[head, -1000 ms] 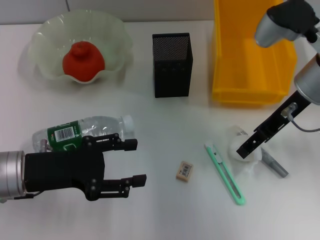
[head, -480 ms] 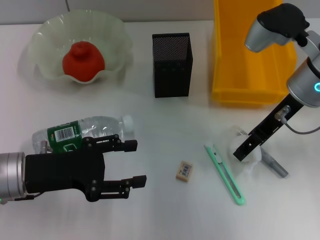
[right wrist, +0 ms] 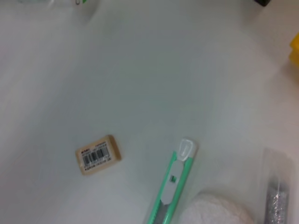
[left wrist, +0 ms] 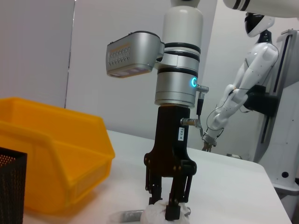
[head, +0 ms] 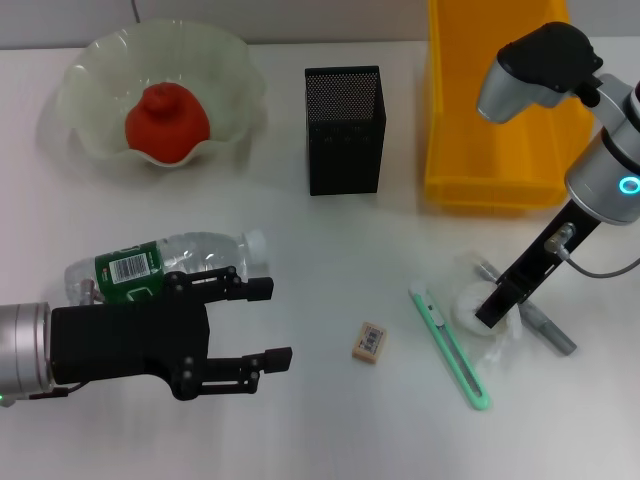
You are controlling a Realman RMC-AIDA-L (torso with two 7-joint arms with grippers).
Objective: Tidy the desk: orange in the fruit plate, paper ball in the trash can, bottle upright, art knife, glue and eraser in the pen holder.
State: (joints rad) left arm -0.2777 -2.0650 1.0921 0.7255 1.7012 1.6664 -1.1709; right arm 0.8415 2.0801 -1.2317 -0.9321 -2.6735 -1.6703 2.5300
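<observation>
The paper ball [head: 466, 300] lies on the table at the right, between the green art knife [head: 449, 346] and the grey glue stick [head: 546, 327]. My right gripper [head: 489, 311] is down on it. In the left wrist view its fingers [left wrist: 172, 211] stand close together, pinching the top of the ball [left wrist: 154, 217]. The tan eraser [head: 369, 341] lies left of the knife. The bottle [head: 170, 262] lies on its side. My left gripper [head: 280, 322] is open and empty just in front of it. The orange [head: 165, 120] sits in the fruit plate [head: 100, 50].
The black mesh pen holder [head: 344, 130] stands at the back middle. The yellow trash can [head: 500, 150] stands behind the right gripper. The right wrist view shows the eraser [right wrist: 98, 154], the knife [right wrist: 173, 186], the paper ball [right wrist: 215, 211] and the glue [right wrist: 280, 200].
My right gripper has come down and a little to the left onto the paper ball, and the arm above it has swung left. The left arm has not moved.
</observation>
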